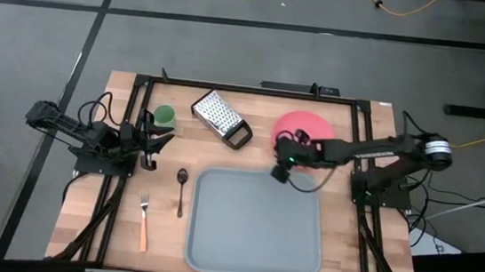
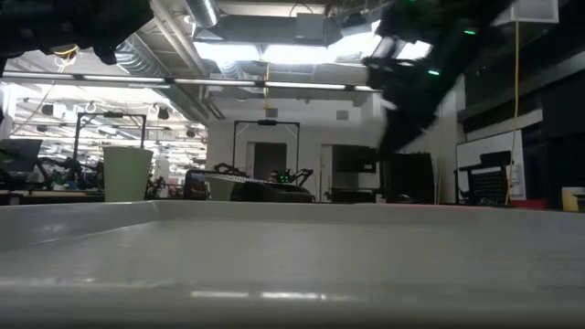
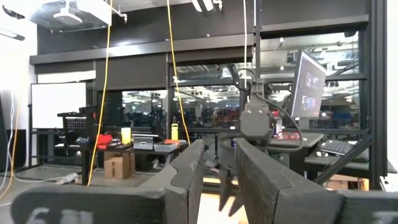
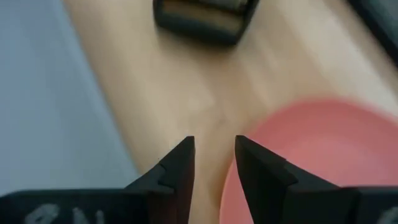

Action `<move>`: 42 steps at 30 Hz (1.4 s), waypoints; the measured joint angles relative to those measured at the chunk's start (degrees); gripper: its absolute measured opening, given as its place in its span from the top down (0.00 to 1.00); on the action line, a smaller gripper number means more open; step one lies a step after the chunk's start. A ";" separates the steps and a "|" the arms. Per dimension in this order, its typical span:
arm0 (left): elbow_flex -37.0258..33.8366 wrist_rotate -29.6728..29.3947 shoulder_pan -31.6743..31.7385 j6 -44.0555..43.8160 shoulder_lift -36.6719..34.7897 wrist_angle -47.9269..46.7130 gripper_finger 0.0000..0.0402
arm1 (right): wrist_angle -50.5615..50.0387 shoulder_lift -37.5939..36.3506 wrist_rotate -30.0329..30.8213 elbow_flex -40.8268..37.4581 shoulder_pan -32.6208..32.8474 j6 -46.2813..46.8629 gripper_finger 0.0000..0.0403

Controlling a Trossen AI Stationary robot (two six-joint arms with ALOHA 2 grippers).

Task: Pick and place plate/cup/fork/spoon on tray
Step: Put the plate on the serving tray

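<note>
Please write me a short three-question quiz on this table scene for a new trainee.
1. True or false: the tray already holds the plate.
2. Which item lies nearest the fork? A) the spoon B) the cup C) the grater
3. Fill in: the right hand is at the edge of the ____, while the left hand waits near the cup.

Key:
1. False; the tray has nothing on it and the plate sits on the wood behind it.
2. A
3. plate
</note>
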 joint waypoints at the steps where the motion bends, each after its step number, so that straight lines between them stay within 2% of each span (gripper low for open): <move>1: 0.00 0.00 0.00 0.00 -0.01 -0.01 0.79 | -0.14 1.44 0.41 1.90 -0.49 -0.41 0.70; 4: 0.00 0.00 -0.01 -0.01 0.00 -0.02 0.79 | -3.25 5.42 4.21 6.60 -1.25 2.20 0.70; 8: 0.00 0.00 0.00 0.00 0.00 -0.26 0.79 | -12.52 9.68 12.22 10.25 -1.31 14.60 0.70; 10: 0.00 0.00 0.00 0.01 -0.01 -0.39 0.79 | -15.16 11.42 13.44 10.72 -1.39 21.24 0.70; 15: 0.00 0.00 -0.01 0.01 0.00 -0.42 0.79 | -15.27 15.09 13.07 10.71 -1.39 25.51 0.70; 24: 0.02 -0.01 -0.01 0.03 -0.01 -0.42 0.79 | -15.18 20.13 11.55 10.67 -1.37 25.56 0.70; 30: 0.02 -1.39 -0.02 0.03 0.00 -0.42 0.79 | -15.11 20.72 11.46 10.67 -1.36 27.14 0.70; 35: 0.01 -4.02 0.00 0.03 0.00 -0.42 0.79 | -13.47 20.72 8.76 10.69 -1.37 27.22 0.70; 42: 0.01 -4.20 -0.02 0.03 -0.01 -0.44 0.79 | -11.42 20.72 8.57 10.69 -1.37 27.00 0.70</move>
